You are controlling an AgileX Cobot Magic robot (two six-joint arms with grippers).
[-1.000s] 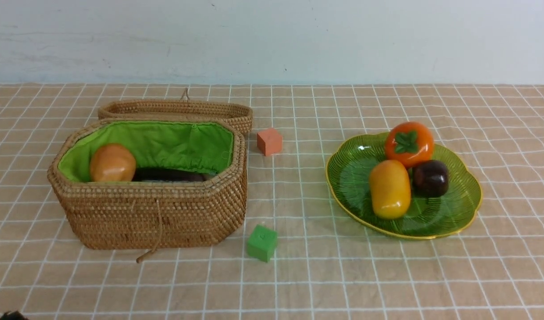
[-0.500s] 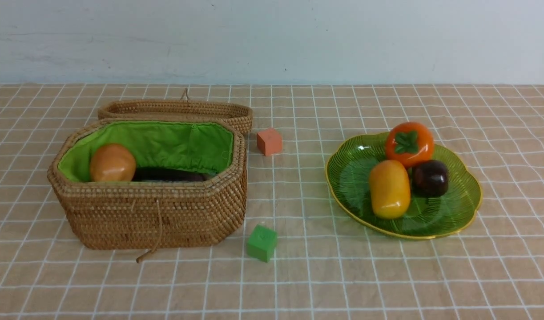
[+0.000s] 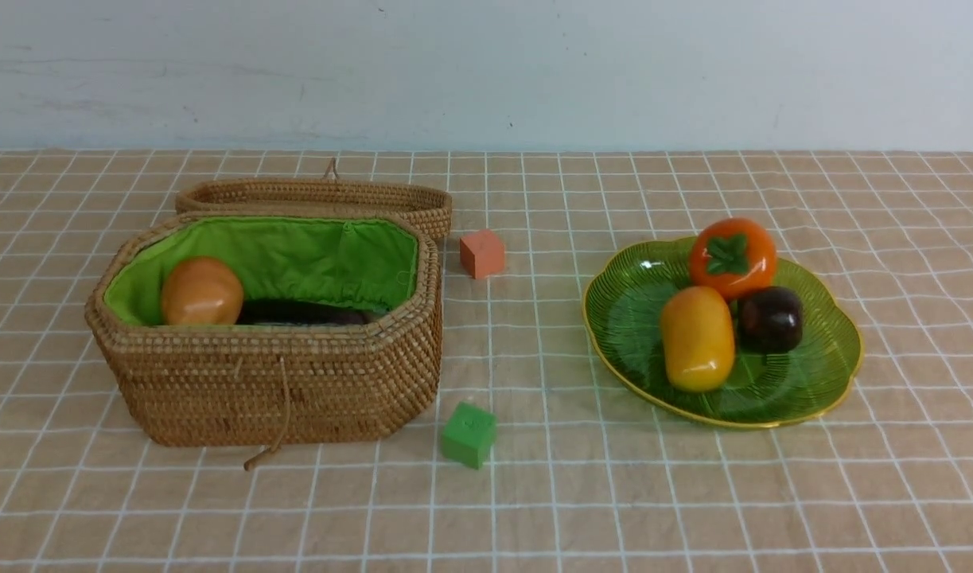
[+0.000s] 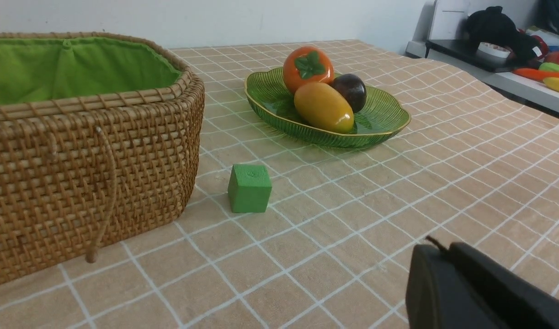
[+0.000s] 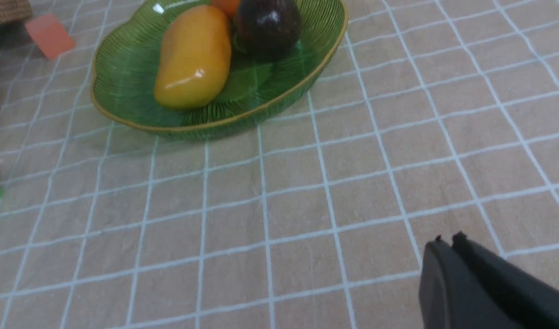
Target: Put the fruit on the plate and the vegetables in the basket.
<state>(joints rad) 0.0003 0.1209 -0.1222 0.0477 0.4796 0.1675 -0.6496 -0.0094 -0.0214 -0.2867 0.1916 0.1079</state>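
On the green ribbed plate [image 3: 828, 350] [image 4: 384, 121] [image 5: 124, 82] at the right lie the yellow-orange mango [image 3: 697, 338] [image 4: 323, 107] [image 5: 193, 57], the orange persimmon [image 3: 731, 259] [image 4: 308, 67] and the dark purple mangosteen [image 3: 769, 319] [image 4: 350, 91] [image 5: 268, 27]. The wicker basket [image 3: 279, 382] [image 4: 69, 169] with green lining at the left holds the orange-brown potato [image 3: 201, 291] and the dark eggplant [image 3: 303, 313]. The radish is hidden. My left gripper [image 4: 437, 249] is shut and empty, low over the cloth near the basket. Short of the plate, my right gripper [image 5: 447, 241] is shut and empty too.
A green cube [image 3: 468, 434] [image 4: 249, 188] sits by the basket's front right corner. An orange-pink cube [image 3: 482, 253] [image 5: 50, 35] lies between basket and plate. The shallow wicker lid [image 3: 315, 199] rests behind the basket. A shelf with toys [image 4: 526, 68] stands beyond the table's edge.
A dark bit of the left arm at the front view's bottom left corner has slipped out of sight. Nothing on the table has moved.
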